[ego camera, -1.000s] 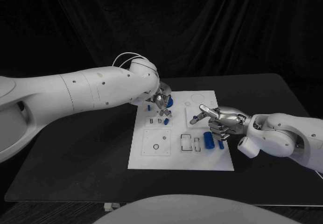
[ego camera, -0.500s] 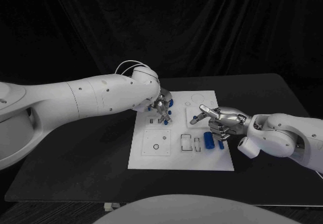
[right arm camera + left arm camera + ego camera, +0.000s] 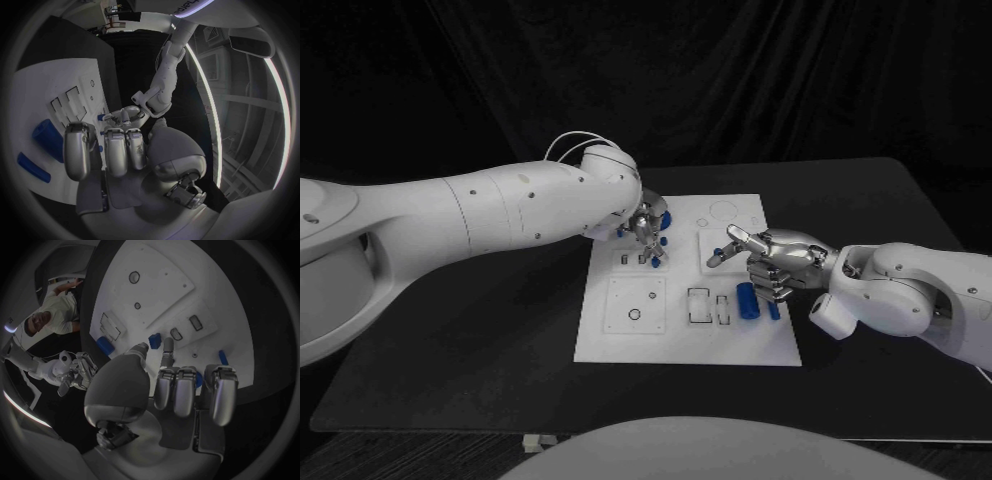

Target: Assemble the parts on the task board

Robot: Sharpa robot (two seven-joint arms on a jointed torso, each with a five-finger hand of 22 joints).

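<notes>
The white task board lies mid-table. My left hand hovers over its upper left, thumb and one finger open around a small blue part that stands at the end of a row of slots. The left wrist view shows this blue part between the fingertips, with the other fingers curled. Another blue part lies just behind the hand. My right hand hovers over the board's right side, most fingers curled and holding nothing. Two blue parts lie in front of it, and the right wrist view also shows both of them.
Empty rectangular recesses and a square plate with a hole sit on the board's near half. Round recesses mark its far corner. The black table spreads around the board, and a person stands at the rim of the left wrist view.
My left hand has dipped slightly toward the row of slots, its forearm shifting with it. The right hand and the loose blue parts have stayed put.
</notes>
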